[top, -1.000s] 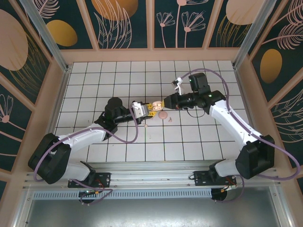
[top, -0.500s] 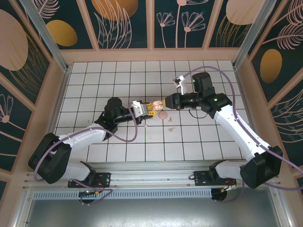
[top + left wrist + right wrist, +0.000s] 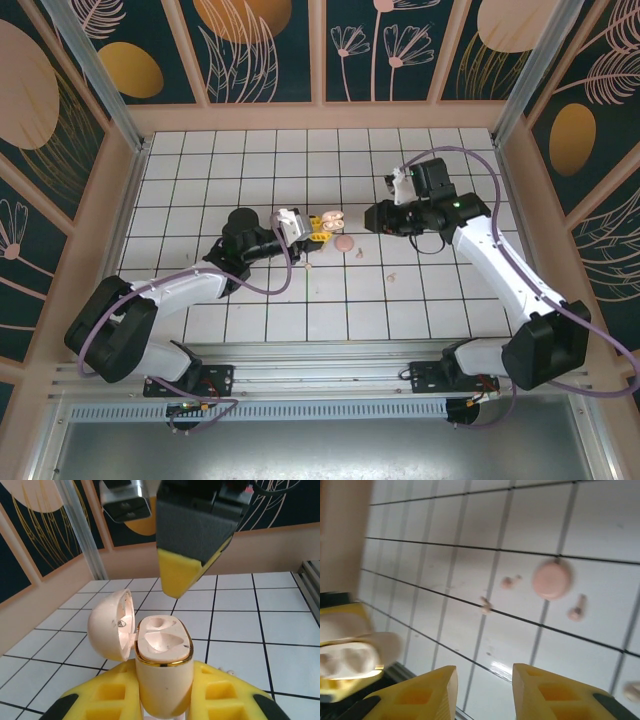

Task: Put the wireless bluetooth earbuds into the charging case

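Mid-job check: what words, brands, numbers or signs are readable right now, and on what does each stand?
Small dark printed mark inside the open lid of the pale beige-pink rounded charging case, clamped in the left gripper: too small to read.
I can read no other word, brand, number or sign.

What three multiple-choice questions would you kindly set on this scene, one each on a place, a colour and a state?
1. Where is the charging case?
A. lying on the floor
B. between the left gripper's fingers
C. on the side wall

2. What colour is the round disc?
A. pink
B. green
C. black

3. How is the case's lid?
A. shut
B. open
C. detached

Answers: B, the yellow fingers clamp its body on both sides; A, it reads pale pink in the right wrist view; B, it stands swung back at the case's side.
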### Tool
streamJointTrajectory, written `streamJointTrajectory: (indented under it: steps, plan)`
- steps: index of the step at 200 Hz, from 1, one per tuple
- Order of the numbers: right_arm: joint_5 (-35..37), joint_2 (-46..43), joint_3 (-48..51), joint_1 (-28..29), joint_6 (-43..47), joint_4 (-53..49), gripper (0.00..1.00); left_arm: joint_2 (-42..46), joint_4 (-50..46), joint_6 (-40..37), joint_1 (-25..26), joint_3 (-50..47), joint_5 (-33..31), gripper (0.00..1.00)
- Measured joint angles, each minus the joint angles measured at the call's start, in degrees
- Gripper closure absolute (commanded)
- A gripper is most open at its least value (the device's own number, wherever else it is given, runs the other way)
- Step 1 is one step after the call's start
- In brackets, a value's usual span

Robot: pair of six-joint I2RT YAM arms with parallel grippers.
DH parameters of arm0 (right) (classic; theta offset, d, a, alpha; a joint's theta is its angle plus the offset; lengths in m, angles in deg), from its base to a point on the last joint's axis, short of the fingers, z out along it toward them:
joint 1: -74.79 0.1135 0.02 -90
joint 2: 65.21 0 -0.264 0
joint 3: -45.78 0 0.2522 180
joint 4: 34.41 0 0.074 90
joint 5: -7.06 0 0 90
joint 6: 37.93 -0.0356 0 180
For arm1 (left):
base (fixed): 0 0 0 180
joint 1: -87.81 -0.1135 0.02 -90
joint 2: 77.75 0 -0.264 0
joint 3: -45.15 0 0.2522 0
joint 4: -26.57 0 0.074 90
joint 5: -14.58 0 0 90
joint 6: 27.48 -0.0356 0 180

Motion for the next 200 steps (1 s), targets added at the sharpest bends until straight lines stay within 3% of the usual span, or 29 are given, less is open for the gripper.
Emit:
streamJointTrajectory:
  steps: [66,200]
  plan:
    - [5.07,8.55,6.95,-2.10,-0.68,-4.92,0.58,2.03,-0.02,2.12,0.00,-3.08,-2.56,0.88]
    - [6.86,19.52,13.07,-1.90,2.32,5.49,0.56,3.41,-0.09,2.73,0.00,-3.85,-4.55,0.87]
